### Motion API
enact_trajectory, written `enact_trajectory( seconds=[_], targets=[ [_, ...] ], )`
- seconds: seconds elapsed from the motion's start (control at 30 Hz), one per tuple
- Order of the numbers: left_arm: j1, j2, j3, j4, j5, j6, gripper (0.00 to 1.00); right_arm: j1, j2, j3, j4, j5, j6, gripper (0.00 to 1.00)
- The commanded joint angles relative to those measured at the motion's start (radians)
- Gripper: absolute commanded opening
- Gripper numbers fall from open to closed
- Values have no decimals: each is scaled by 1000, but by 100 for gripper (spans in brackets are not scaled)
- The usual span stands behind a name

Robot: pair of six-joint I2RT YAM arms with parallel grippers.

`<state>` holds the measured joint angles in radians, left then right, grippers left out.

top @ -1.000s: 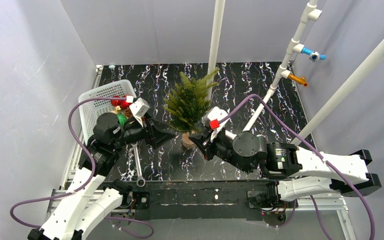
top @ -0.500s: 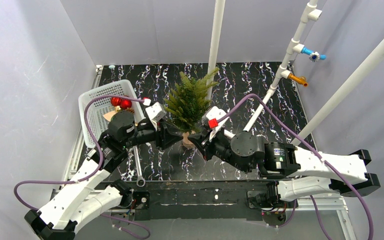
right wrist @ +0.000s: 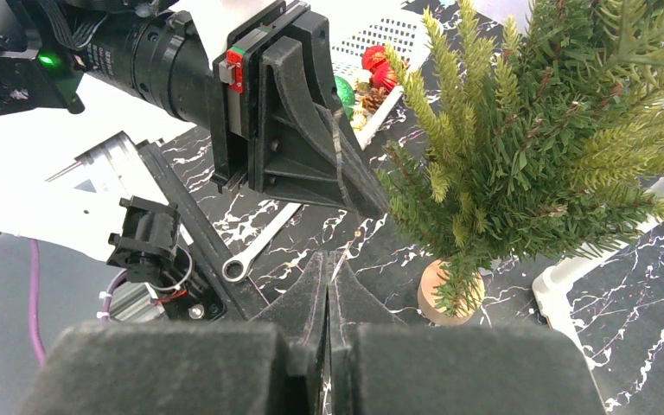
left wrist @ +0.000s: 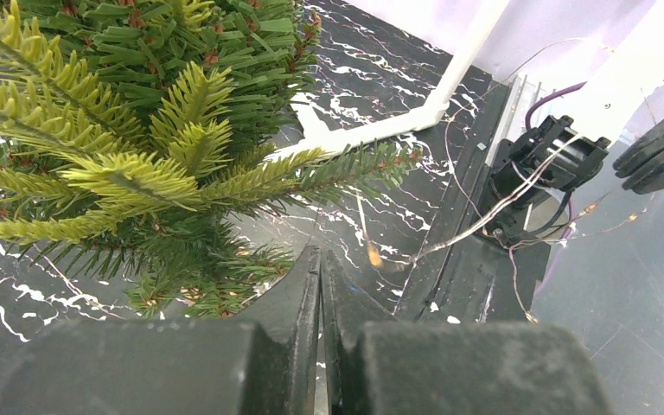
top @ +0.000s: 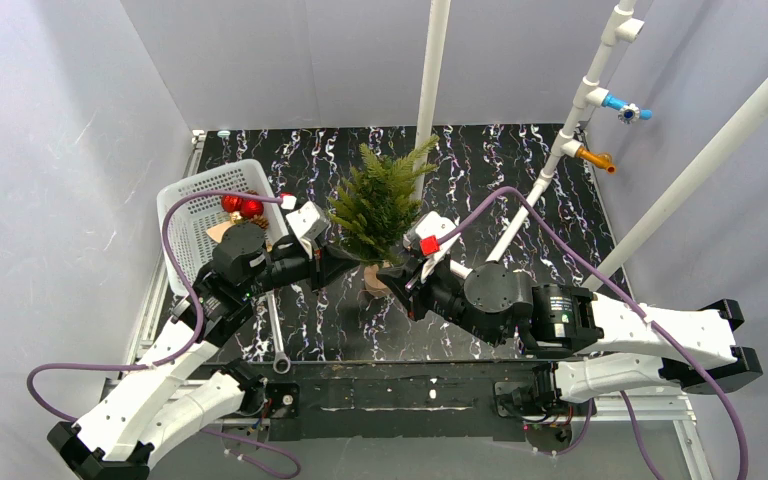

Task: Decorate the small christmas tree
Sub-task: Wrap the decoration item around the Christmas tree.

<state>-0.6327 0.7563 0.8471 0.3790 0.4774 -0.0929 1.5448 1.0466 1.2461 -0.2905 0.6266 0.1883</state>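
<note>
Standing upright mid-way along the black white-veined bench (top: 310, 165): small green needle-branched christmas tree (top: 375, 205), round tan wooden base. Flanking its foot: left gripper (top: 354, 263) and right gripper (top: 384, 273), fingers pressed together.

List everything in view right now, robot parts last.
small christmas tree: one, green, tan base, mid-table between the hands
basket: one, white, left rear of table
ornaments: several, red and green, in the basket
wrench: one, silver, on table by left arm
light wire: one, thin, pale, beside tree's lower branches
pipes: three, white, rear and right
pipe fittings: two, blue and orange, on one pipe
table: one, black marbled, underneath
left hand: one, black, shut, at tree's left
right hand: one, black, shut, by tree's base
</note>
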Motion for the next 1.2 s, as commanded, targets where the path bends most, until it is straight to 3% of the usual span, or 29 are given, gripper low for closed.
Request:
enact_trajectory(
  seconds=[0.0, 0.1, 0.17, 0.23, 0.37, 0.53, 0.67, 0.8, 0.93, 1.17],
  targets=[
    [-6, -15, 45, 50, 7, -13, 0, -3, -20, 24, 24, 4, 11, 1],
    [-6, -19, 54, 42, 15, -22, 0, -3, -20, 22, 24, 5, 13, 1],
    [-5, -16, 61, 35, 27, -27, 17, -3, -20, 22, 26, 2, 13, 1],
    [-6, -12, 70, 32, 42, -29, 26, -3, -20, 25, 27, 2, 14, 1],
    [-7, 2, 71, 48, 37, -35, 28, -4, -17, 31, 28, -4, 11, 1],
    [-6, 32, 71, 56, 30, -20, 40, -4, -16, 36, 25, -5, 8, 1],
    [-7, 57, 61, 79, 33, -25, 41, -4, -17, 37, 24, -5, 7, 1],
    [-8, 64, 52, 98, 20, -33, 33, -5, -19, 35, 24, -5, 8, 1],
    [-8, 57, 54, 104, 9, -50, 2, -5, -22, 29, 24, -3, 10, 1],
    [-8, 5, 62, 35, -15, -46, 0, -5, -28, 22, 27, -1, 11, 1]
  ],
)
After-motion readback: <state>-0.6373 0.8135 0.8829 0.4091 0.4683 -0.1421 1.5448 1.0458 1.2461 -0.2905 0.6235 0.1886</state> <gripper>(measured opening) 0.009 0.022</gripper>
